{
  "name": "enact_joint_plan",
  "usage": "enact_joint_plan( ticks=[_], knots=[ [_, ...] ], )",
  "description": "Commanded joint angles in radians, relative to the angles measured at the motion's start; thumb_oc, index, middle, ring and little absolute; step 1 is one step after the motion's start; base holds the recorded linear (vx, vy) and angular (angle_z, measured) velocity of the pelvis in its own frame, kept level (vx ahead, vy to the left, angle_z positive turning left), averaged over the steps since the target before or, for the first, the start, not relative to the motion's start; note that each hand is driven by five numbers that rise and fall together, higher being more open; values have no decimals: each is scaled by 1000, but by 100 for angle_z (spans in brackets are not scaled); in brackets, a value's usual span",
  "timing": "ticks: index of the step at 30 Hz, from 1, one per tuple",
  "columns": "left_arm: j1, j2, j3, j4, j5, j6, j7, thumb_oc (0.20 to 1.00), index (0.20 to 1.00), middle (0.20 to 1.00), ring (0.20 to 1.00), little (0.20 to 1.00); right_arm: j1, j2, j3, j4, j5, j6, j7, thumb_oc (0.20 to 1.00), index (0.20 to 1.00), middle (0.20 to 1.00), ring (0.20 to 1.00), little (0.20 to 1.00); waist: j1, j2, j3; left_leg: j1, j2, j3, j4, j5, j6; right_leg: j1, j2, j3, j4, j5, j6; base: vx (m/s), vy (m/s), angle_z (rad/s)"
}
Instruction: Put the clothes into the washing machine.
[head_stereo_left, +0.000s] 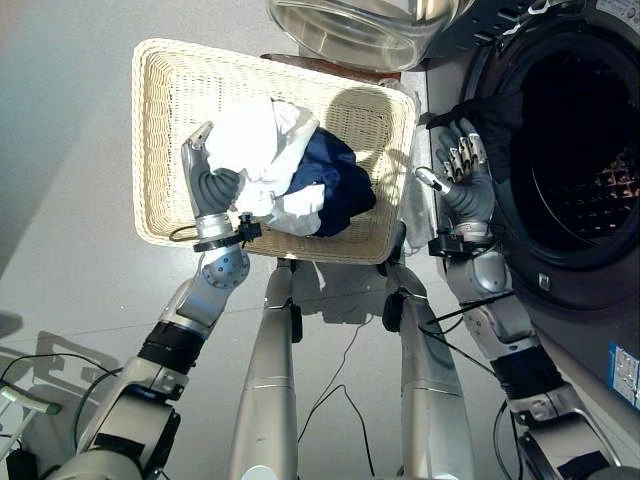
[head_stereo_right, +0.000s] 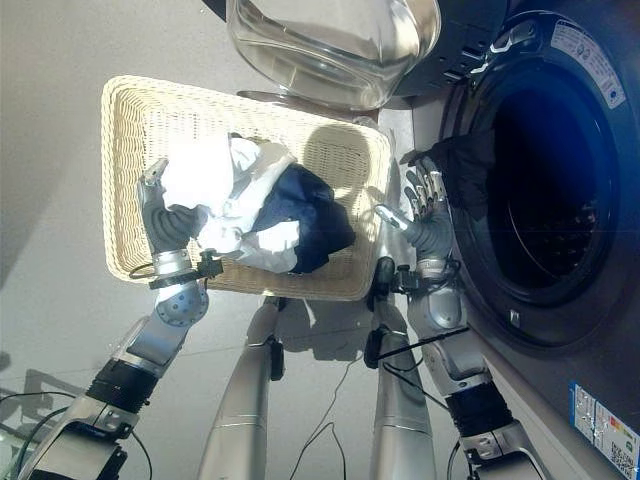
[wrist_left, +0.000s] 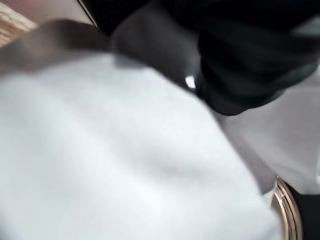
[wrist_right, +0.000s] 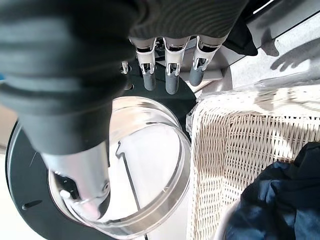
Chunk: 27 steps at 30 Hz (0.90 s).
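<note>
A white garment (head_stereo_left: 258, 140) and a navy garment (head_stereo_left: 338, 180) lie heaped in a cream wicker basket (head_stereo_left: 170, 90) on the floor. My left hand (head_stereo_left: 208, 185) is pushed into the white garment from its near side, and the cloth (wrist_left: 100, 165) covers the front of the hand. A dark garment (head_stereo_left: 492, 112) hangs over the left rim of the washing machine's round opening (head_stereo_left: 590, 150). My right hand (head_stereo_left: 462, 172) is just below that dark garment at the rim, open with straight fingers (wrist_right: 171, 75), holding nothing.
The machine's glass door (head_stereo_left: 360, 25) stands swung open above the basket's far edge. The basket sits close to the machine's front, to its left. Grey floor spreads out to the left of the basket.
</note>
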Motion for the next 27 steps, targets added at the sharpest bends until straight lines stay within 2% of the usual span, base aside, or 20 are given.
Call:
enact_joint_plan(
  ticks=[1, 5, 9, 12, 19, 24, 27],
  knots=[
    [14, -43, 77, -134, -131, -253, -80, 200, 200, 200, 200, 200, 11, 5, 4, -99, 27, 7, 71, 1000, 1000, 1000, 1000, 1000, -13, 34, -18, -23, -44, 4, 35, -6, 83, 50, 39, -12, -101, 107, 55, 0, 0, 0],
    [24, -102, 87, -212, -224, -370, -161, 200, 200, 200, 200, 200, 1, 29, 25, -114, 30, 28, 101, 1000, 1000, 1000, 1000, 1000, -7, 33, -18, -17, -50, -3, 25, -5, 85, 54, 40, -15, -109, 109, 53, 0, 0, 0],
    [29, -148, 82, -282, -334, -418, -300, 200, 200, 200, 200, 200, -12, 47, 40, -135, 41, 52, 113, 1000, 1000, 1000, 1000, 1000, -2, 32, -18, -14, -56, -8, 18, -5, 89, 58, 40, -19, -115, 111, 52, -2, -8, 0],
    [34, -173, 67, -346, -312, -423, -364, 200, 200, 200, 200, 200, -16, 62, 54, -155, 51, 71, 133, 1000, 1000, 1000, 1000, 1000, 2, 31, -18, -14, -63, -14, 16, -5, 93, 60, 41, -22, -120, 116, 50, -6, -37, 1],
    [7, -175, 36, -418, -321, -366, -541, 200, 200, 200, 200, 200, -40, 67, 93, -181, 93, 121, 224, 1000, 1000, 1000, 1000, 1000, 9, 27, -18, -5, -72, -19, 11, -4, 97, 72, 40, -33, -129, 120, 49, -1, -5, 0],
    [-19, -169, 27, -417, -342, -360, -586, 200, 200, 200, 200, 200, -76, 63, 132, -192, 99, 147, 278, 1000, 1000, 1000, 1000, 1000, 13, 29, -18, -4, -76, -21, 12, -2, 95, 76, 39, -37, -134, 120, 46, 0, 0, 0],
    [-32, -164, 19, -416, -270, -352, -559, 200, 200, 200, 200, 200, -97, 63, 150, -193, 93, 146, 294, 1000, 1000, 1000, 1000, 1000, 16, 33, -18, -6, -80, -23, 12, -1, 94, 73, 39, -37, -136, 121, 46, 0, 0, 0]
  ],
)
